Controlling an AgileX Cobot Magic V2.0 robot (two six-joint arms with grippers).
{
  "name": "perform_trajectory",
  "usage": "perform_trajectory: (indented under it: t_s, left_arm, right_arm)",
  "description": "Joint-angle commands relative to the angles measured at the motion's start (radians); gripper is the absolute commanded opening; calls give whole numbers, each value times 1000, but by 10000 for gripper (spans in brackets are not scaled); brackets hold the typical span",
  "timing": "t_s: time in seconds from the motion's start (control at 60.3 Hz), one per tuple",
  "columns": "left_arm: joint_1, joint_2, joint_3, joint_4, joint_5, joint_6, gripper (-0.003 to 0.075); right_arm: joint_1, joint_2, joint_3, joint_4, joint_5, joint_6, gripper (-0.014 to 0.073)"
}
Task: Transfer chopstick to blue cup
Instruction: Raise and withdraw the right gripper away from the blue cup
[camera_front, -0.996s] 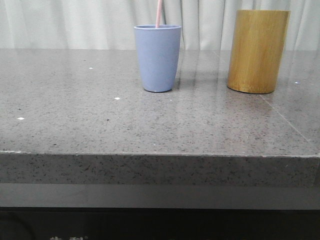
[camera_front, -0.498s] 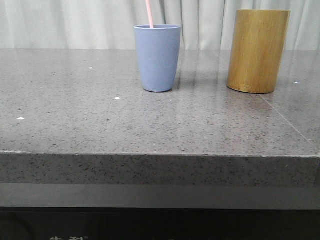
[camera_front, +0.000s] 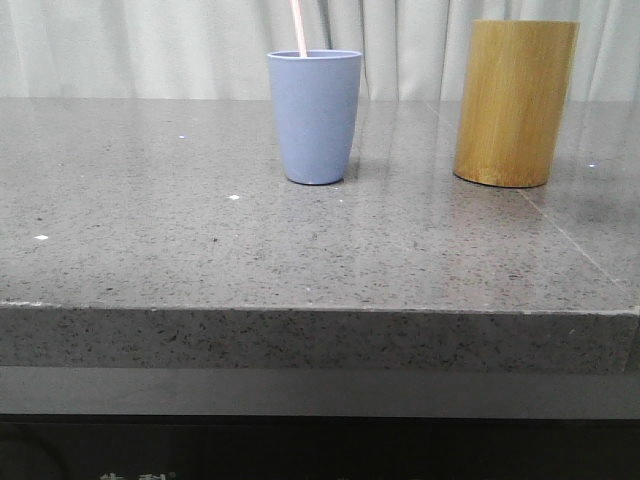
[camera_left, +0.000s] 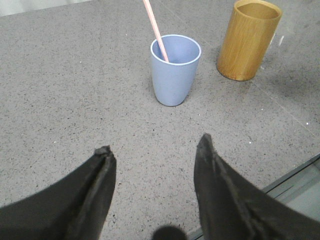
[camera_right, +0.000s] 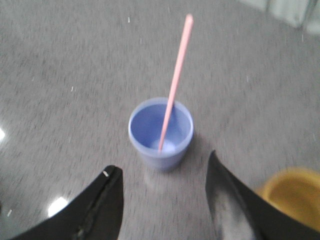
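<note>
**Chopstick in the cup, both grippers empty**

As far as the pictures show, the transfer looks done or nearly so: a thin, straight, pale pink chopstick (camera_right: 175, 80) stands inside the matte pale blue-lavender tapered cup (camera_front: 314, 115), its lower end resting on the cup's floor and its shaft leaning against the rim. Only one stick can be made out; whether more were meant to go in, I cannot tell. The tall yellow-brown bamboo cylinder (camera_front: 515, 102) stands well apart on the same grey speckled stone table (camera_front: 200, 250), and its visible opening shows no stick in the left wrist view.

Neither arm holds anything. The left gripper (camera_left: 155, 150) hangs over bare tabletop with its dark fingers spread wide, the cup beyond them. The right gripper (camera_right: 162, 172) is likewise spread and empty, hovering just short of the cup; that view is blurred. What remains, by my judgement, is only to pull the arms clear.

The chopstick is slim and even in colour, far narrower than the cup, and rises well above the rim, out of the front view's top edge.
</note>
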Motion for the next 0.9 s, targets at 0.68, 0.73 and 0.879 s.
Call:
perform_trajectory:
  t_s: [0.68,0.73,0.879]
  left_arm:
    - [-6,-1,-27,-3,-54,0,367]
    - [-6,-1,-27,-3,-54,0,367]
    - [-6,-1,-27,-3,-54,0,367]
  right_arm:
    - [-71,-760,624,-31,-164,79,402]
    - [-71,-793,660,-31,-172,79,402]
    - [-71,-875,747,-31,-215,79,402]
